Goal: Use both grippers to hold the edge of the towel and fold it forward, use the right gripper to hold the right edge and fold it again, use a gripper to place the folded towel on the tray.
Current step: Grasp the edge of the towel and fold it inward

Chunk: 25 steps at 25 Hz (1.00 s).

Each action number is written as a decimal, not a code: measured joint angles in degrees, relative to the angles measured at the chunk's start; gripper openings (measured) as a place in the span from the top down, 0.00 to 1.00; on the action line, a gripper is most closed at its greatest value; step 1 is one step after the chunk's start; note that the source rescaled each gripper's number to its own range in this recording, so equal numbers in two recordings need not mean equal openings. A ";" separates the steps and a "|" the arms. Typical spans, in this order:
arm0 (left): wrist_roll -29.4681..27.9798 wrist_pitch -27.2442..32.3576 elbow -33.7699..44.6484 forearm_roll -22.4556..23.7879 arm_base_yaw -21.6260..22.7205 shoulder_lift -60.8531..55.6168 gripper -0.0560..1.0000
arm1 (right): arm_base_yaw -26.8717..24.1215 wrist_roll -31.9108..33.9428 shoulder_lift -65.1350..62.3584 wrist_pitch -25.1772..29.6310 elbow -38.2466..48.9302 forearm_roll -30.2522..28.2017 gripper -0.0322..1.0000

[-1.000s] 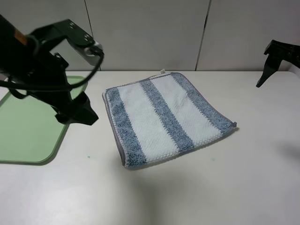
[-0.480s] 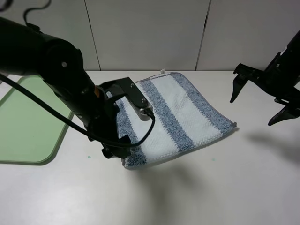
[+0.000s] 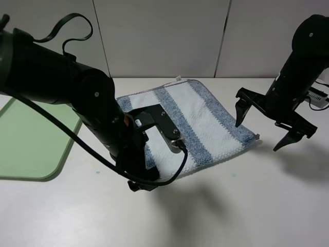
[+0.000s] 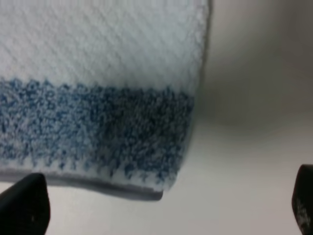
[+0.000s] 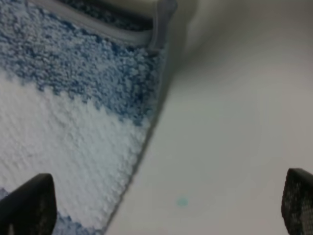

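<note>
Towel (image 3: 198, 116): flat on desk (image 3: 257, 206), near corners beneath my left claw (image 4: 164, 210) and right claw (image 3: 259, 135), both spread wide and empty; first fold pending, I judge; next, lower and pinch hem (image 4: 127, 188).

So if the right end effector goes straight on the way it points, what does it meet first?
Probably the towel, at its right corner: the open right end effector sits half over it, one finger above the cloth, the other above the bare table. Height is unclear.
</note>
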 joint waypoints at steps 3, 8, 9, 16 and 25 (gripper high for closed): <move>0.47 -1.16 0.00 -0.62 0.00 0.03 0.00 | 0.27 0.79 1.66 -1.97 0.00 0.83 0.00; 0.66 -1.72 0.00 -0.86 0.00 0.03 0.00 | 0.27 0.82 4.49 -3.42 -0.01 1.93 0.00; 0.71 -1.72 0.00 -0.86 0.00 0.03 0.00 | 0.27 0.82 4.90 -3.67 -0.01 2.11 0.00; 0.77 -1.72 0.00 -0.86 0.00 0.03 0.00 | 0.27 0.78 6.95 -6.15 -0.08 2.16 0.00; 0.88 -3.21 -0.06 -0.86 0.00 0.60 0.00 | 0.27 -0.29 9.20 -9.08 -0.08 2.16 0.00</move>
